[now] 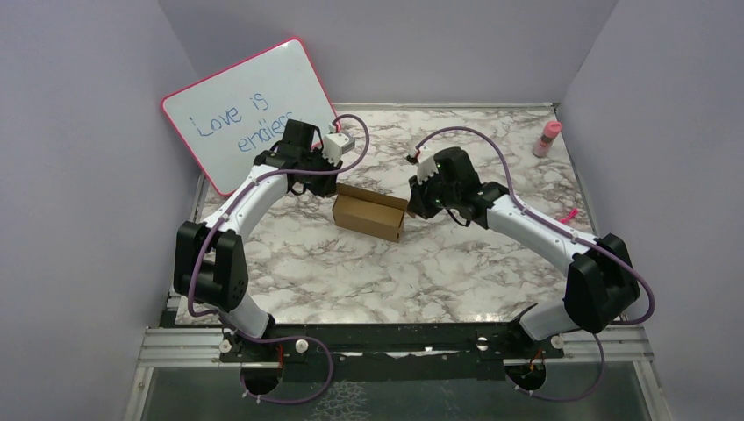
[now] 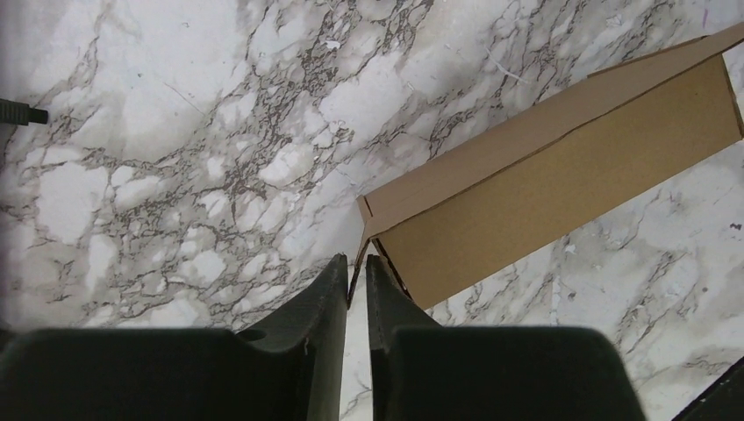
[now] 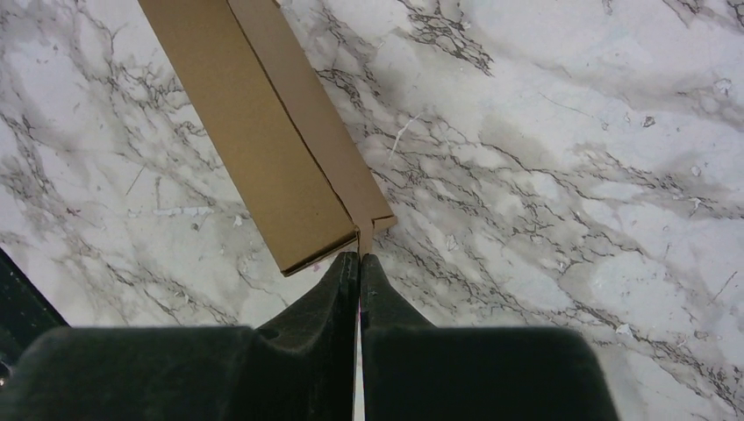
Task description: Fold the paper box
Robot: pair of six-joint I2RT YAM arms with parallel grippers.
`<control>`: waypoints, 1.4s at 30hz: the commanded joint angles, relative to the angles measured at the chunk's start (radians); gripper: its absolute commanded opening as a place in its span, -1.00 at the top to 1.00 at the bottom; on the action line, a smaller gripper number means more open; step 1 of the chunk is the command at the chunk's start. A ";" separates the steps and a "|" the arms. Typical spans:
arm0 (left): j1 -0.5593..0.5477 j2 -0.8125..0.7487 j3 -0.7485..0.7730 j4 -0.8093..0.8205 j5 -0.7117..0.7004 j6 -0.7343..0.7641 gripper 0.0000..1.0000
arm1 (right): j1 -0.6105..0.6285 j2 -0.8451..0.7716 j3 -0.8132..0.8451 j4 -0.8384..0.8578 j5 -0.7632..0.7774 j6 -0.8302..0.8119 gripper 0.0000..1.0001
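The left pincer (image 2: 354, 272) pinched a thin end flap of the paper box (image 2: 561, 175). The right pincer (image 3: 360, 263) (fingers almost touching) nipped the opposite flap. The box lay brown and mostly folded on the bench (image 1: 368, 272), between both arms.

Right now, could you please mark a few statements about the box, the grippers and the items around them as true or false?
The paper box lies between the left gripper and the right gripper. True.
The whiteboard lies flat. False: the whiteboard leans tilted, far left.
The right gripper pinches an end flap of the paper box. True.
The pink bottle touches the paper box. False: the pink bottle stands apart, far right.
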 commanded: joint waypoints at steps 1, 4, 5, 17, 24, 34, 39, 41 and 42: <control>0.002 -0.006 0.010 -0.012 -0.015 -0.142 0.73 | 0.018 -0.006 0.042 -0.004 0.067 0.045 0.88; -0.002 -0.020 -0.007 -0.012 -0.033 -0.208 0.74 | 0.026 -0.004 0.052 -0.013 0.099 0.072 0.91; -0.005 -0.027 -0.013 -0.011 -0.048 -0.227 0.74 | 0.028 -0.003 0.057 -0.018 0.111 0.086 0.91; -0.042 -0.129 -0.113 0.051 -0.123 -0.484 0.75 | 0.073 0.000 0.051 -0.009 0.232 0.281 0.98; -0.076 -0.168 -0.168 0.083 -0.200 -0.562 0.75 | 0.082 -0.008 0.029 0.030 0.275 0.339 0.98; -0.110 -0.209 -0.229 0.136 -0.277 -0.647 0.76 | 0.102 0.001 0.014 0.054 0.316 0.411 0.98; -0.132 -0.216 -0.250 0.164 -0.307 -0.707 0.75 | 0.117 0.019 0.016 0.039 0.356 0.459 0.98; -0.142 -0.223 -0.258 0.177 -0.329 -0.729 0.75 | 0.122 0.022 0.014 0.032 0.376 0.480 0.98; -0.145 -0.226 -0.265 0.184 -0.338 -0.740 0.75 | 0.124 0.023 0.015 0.027 0.386 0.491 0.98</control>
